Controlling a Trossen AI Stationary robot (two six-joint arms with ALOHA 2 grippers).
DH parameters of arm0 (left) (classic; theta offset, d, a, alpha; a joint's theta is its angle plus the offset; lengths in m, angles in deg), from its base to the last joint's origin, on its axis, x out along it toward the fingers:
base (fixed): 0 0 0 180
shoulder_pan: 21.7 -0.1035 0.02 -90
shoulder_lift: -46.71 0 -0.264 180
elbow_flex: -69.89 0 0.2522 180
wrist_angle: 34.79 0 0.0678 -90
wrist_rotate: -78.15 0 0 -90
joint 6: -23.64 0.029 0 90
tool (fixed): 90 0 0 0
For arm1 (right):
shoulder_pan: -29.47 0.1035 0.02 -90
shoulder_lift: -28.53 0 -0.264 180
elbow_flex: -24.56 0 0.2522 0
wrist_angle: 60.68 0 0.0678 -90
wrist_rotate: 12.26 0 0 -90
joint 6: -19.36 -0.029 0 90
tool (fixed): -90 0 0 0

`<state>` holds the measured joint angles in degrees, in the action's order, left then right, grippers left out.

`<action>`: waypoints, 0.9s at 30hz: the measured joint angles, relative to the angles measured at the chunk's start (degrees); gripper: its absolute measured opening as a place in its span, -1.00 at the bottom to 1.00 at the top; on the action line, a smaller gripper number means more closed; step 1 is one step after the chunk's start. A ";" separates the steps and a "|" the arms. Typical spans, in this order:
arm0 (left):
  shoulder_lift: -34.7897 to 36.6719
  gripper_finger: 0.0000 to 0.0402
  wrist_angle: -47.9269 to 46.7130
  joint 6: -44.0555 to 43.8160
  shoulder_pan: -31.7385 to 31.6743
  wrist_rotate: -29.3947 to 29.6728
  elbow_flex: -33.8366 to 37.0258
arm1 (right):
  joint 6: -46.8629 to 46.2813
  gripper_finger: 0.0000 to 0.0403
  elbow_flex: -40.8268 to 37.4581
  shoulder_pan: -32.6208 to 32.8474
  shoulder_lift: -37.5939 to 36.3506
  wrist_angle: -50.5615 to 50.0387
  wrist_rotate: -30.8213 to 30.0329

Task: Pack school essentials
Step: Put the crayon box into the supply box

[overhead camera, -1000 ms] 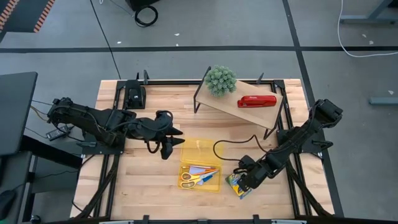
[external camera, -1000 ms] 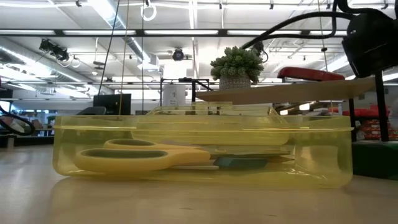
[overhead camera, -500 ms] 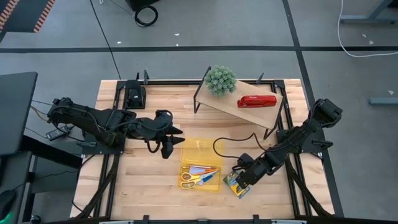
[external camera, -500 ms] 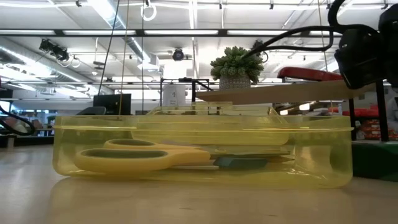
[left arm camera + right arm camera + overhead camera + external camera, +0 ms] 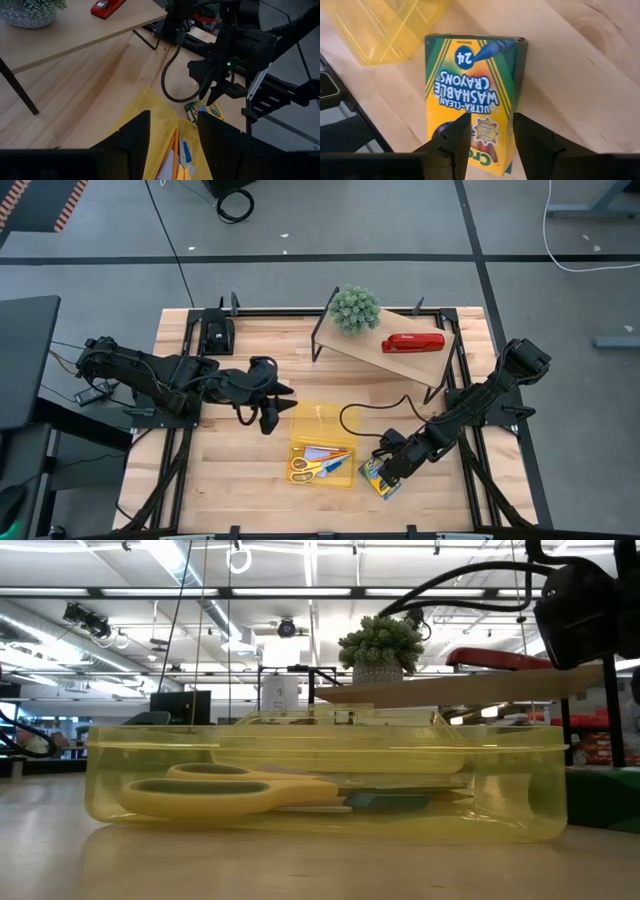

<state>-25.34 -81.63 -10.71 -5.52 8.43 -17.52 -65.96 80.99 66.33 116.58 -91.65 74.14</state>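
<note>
At the near edge of the worktop the crayon box lies flat, just beside the yellow tray and close to the front edge. The right claw hangs right over it, fingers parted with one over the box's face and the other at its side edge, nothing gripped yet. To do this step well, I judge the claw should open wider astride the box, drop straight down, pinch the box across its narrow width, then lift clear of the tray wall before carrying it sideways; a skewed pinch could push the box toward the worktop edge.

The tray already holds the scissors, pencils and a notepad, crowded at its near half, where the box must fit too, as the far half is the opened lid.

Farther back, the left claw waits above the tray's far corner, fingers parted and empty, near enough to mind when lifting. Beyond stand the shelf, stapler and plant.
</note>
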 joint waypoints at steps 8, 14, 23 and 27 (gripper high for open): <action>0.00 -0.14 0.01 0.02 0.00 0.28 0.00 | 2.09 -0.24 -0.05 0.00 -0.02 -0.78 -0.83; 0.00 -0.14 0.01 0.09 0.00 1.10 0.00 | 1.07 -0.24 -0.87 0.00 -0.04 -0.22 -0.82; 0.00 -0.14 0.02 0.46 0.00 1.72 0.00 | 1.20 -0.24 -0.90 0.00 -0.07 1.84 -1.62; 0.00 -0.14 0.15 0.50 0.00 3.71 0.00 | 1.18 -0.26 -0.90 0.00 0.09 2.36 -1.90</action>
<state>-25.34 -81.48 -10.21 -5.52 12.14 -17.52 -64.78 80.10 66.33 116.66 -89.29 72.24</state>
